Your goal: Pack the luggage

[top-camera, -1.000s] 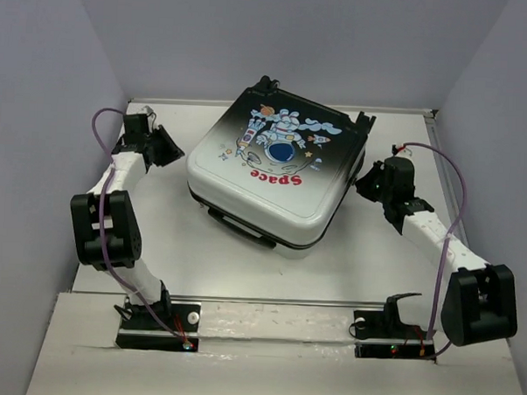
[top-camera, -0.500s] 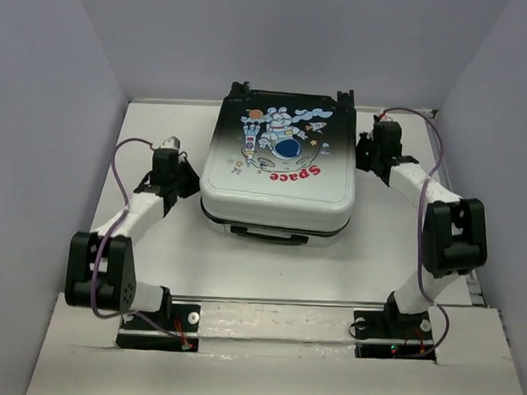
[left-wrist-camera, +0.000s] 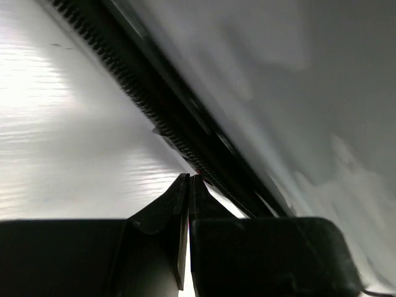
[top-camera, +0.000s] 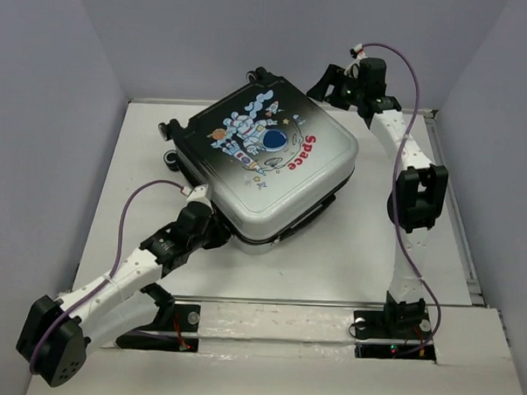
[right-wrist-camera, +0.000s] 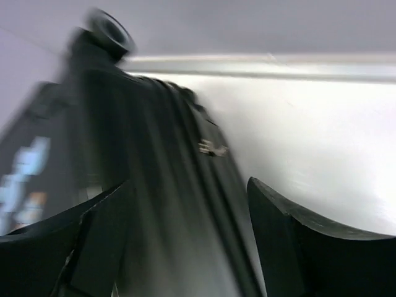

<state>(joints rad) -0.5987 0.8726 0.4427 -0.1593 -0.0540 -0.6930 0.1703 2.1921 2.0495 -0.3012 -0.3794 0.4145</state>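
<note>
Well, the biggest thing in the room is the white table (top-camera: pixel 348 254), boxed in by pale walls, and on it, in the upper middle of the overhead view, lies the suitcase (top-camera: pixel 273 176). It is closed and flat, with its printed shell facing up. The astronaut cartoon and the red "Space" lettering sit askew because the case is turned at an angle, its black end toward the upper left and its silver-white end toward the lower right. The left arm (top-camera: pixel 124 274) stretches low from the bottom left corner of the frame up to the case's near left corner. The right arm (top-camera: pixel 413 186) stands tall on the right side and bends over to the case's far right corner at the top of the frame. The left gripper (top-camera: pixel 216 230) is right against the silver edge. In its own camera the two fingers (left-wrist-camera: pixel 179 204) are pressed together with no gap, their tips at the dark zipper (left-wrist-camera: pixel 154 117) running diagonally along the shell; I cannot tell whether anything is pinched between them. The right gripper (top-camera: pixel 325 85) has its fingers (right-wrist-camera: pixel 291 241) spread wide, and the blurred black edge of the case sits between them, with a wheel (right-wrist-camera: pixel 108 28) at the upper left of that view.
</note>
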